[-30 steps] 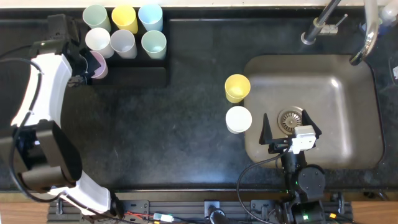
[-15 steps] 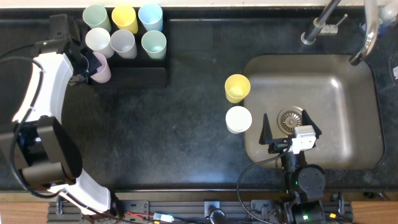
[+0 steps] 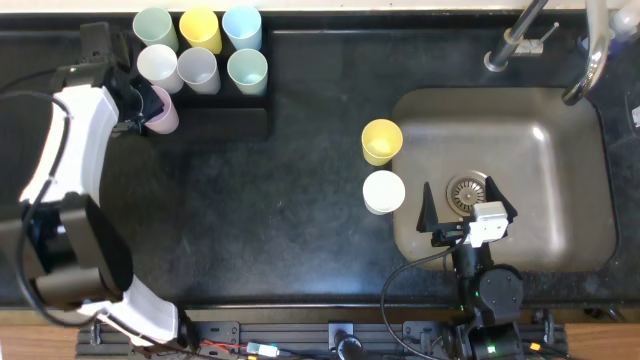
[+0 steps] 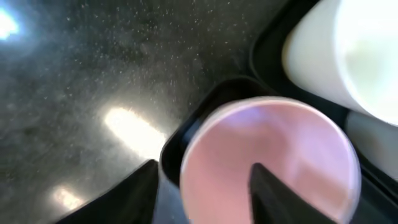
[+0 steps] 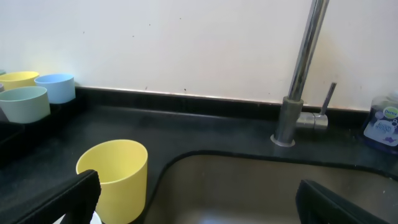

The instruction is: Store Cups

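My left fingers (image 4: 264, 193) straddle the wall of the pink cup (image 3: 160, 108), one inside, one outside, at the left end of the black tray (image 3: 225, 122). Six more cups (image 3: 197, 70) stand upright in that tray in two rows. On the counter (image 3: 280, 220), a yellow cup (image 3: 381, 141) and a white cup (image 3: 383, 191) sit just beside the sink (image 3: 560, 230). My right fingers (image 3: 427, 208) hang spread wide over the sink.

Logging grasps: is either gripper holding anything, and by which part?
The left gripper holds nothing yet; it straddles the pink cup's wall at the rim, one finger inside, one outside. The right gripper is open and holds nothing.
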Action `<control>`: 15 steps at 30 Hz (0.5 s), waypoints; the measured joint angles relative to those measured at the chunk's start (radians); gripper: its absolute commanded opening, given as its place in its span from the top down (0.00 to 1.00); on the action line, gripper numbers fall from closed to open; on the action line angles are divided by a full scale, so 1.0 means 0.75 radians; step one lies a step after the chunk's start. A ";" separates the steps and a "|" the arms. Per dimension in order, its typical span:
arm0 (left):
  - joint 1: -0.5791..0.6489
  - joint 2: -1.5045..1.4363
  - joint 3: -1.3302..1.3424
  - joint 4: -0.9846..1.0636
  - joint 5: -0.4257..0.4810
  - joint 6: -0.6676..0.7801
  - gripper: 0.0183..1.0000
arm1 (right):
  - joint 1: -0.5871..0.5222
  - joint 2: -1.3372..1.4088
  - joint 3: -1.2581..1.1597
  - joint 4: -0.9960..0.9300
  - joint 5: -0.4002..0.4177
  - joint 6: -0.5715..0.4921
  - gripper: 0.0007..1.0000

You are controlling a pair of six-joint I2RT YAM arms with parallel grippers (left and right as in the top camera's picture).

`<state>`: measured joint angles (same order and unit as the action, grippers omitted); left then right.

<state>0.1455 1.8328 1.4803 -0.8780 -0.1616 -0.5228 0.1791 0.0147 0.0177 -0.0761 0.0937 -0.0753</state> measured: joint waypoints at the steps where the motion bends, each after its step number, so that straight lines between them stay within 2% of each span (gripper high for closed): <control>1: -0.011 -0.031 -0.001 -0.003 -0.006 0.002 0.30 | 0.000 0.000 0.000 0.001 0.000 0.001 0.00; 5: -0.081 -0.217 0.014 -0.005 -0.023 -0.004 0.15 | 0.000 0.000 0.000 0.001 0.000 0.001 0.00; 7: -0.159 -0.305 0.078 0.000 -0.038 -0.007 0.11 | 0.000 0.000 0.000 0.001 0.000 0.001 0.00; 15: -0.706 -0.269 0.535 0.004 -0.053 -0.186 0.08 | 0.000 0.000 0.000 0.001 0.000 0.001 0.00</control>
<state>-0.3843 1.6310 1.8812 -0.8753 -0.2012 -0.6624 0.1791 0.0147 0.0177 -0.0757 0.0937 -0.0750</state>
